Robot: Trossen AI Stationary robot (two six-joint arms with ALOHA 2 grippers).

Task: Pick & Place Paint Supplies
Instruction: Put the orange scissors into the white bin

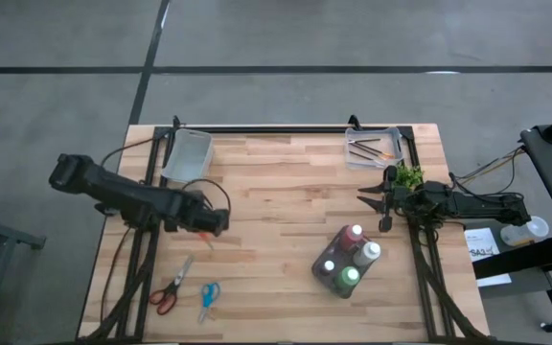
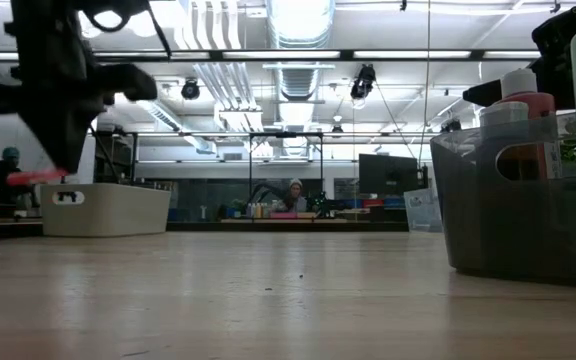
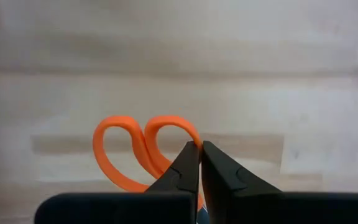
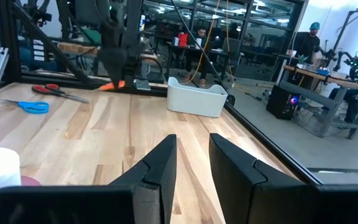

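Your left claw (image 1: 217, 224), frame centre-left, is clamped on orange scissors (image 3: 143, 149). Right claw (image 1: 383, 199) empty, fingers slightly apart. Paint bottles (image 1: 350, 260) binned; red scissors (image 1: 171, 290) and blue scissors (image 1: 207, 298) left.

Our left gripper (image 1: 217, 224): fingers pinched together, raised left of the tabletop's centre. Our right gripper (image 1: 374, 207): fingers slightly apart, near the right edge.
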